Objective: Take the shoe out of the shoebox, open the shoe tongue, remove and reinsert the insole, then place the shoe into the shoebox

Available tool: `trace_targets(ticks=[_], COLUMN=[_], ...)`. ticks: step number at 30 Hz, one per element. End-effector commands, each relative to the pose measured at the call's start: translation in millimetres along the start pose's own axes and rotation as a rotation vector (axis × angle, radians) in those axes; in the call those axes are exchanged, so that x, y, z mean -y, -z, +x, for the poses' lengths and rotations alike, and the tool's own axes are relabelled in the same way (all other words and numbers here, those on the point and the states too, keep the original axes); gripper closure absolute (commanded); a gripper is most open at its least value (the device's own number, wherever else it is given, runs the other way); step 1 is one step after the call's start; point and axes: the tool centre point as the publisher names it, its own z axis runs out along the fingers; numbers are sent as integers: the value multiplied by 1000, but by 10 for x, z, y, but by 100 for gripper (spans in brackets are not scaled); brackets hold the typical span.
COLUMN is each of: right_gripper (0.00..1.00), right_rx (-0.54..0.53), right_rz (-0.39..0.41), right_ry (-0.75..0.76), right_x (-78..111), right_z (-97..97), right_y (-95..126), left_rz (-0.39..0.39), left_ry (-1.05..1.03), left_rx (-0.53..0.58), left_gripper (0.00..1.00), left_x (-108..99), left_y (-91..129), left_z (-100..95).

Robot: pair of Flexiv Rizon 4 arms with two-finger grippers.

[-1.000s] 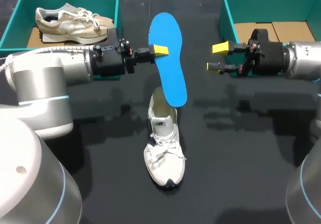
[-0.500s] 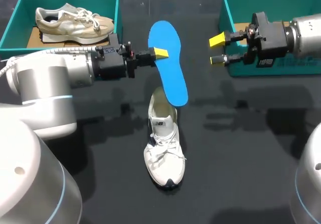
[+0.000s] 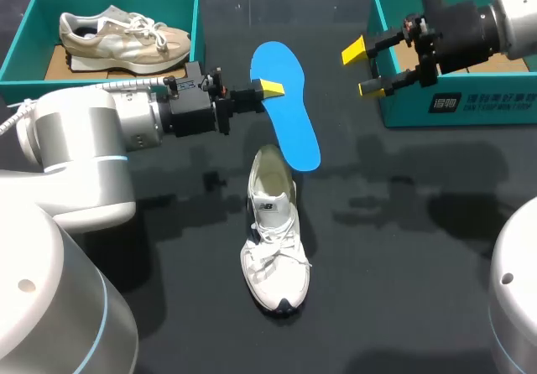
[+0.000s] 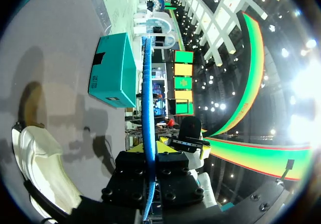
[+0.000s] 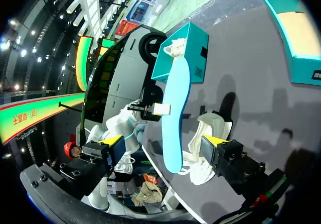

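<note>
My left gripper (image 3: 268,88) is shut on the edge of a blue insole (image 3: 289,118), holding it in the air above the heel of a white shoe (image 3: 274,244) that lies on the black table. In the left wrist view the insole (image 4: 146,93) runs edge-on out of my shut left gripper (image 4: 149,146), with the white shoe (image 4: 42,158) below it. My right gripper (image 3: 362,70) hangs open and empty by the near left corner of the right teal shoebox (image 3: 457,103). From the right wrist view the insole (image 5: 176,108) and shoe (image 5: 208,138) lie ahead of the open right gripper (image 5: 165,141).
A second teal shoebox (image 3: 25,30) at the back left holds a beige shoe (image 3: 122,32). The right shoebox shows only its cardboard floor (image 3: 470,51). Black tabletop (image 3: 403,248) stretches in front of and beside the white shoe.
My right arm has risen and drawn back toward the right shoebox, still open. The left gripper has shifted the insole slightly to the right and toward the shoe.
</note>
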Motion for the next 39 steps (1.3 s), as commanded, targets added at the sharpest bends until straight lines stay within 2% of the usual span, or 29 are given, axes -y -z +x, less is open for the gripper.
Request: trace_targets(ticks=[1, 10, 20, 26, 39], right_gripper=[0, 0, 0, 0, 0], right_rx=[304, 507, 749, 881, 1033], right_rz=[8, 31, 96, 100, 75], right_ry=[7, 88, 84, 55, 39], right_x=[18, 8, -20, 5, 87], right_z=[162, 375, 609, 746, 928], right_y=[34, -86, -275, -434, -759], left_rz=[3, 3, 3, 3, 3], left_ry=[7, 7, 7, 7, 7], left_rx=[2, 2, 2, 2, 2], left_gripper=[100, 100, 100, 100, 100], left_x=[8, 8, 8, 8, 8], left_y=[-58, -58, -58, -58, -58], left_z=[-5, -5, -5, -5, -5])
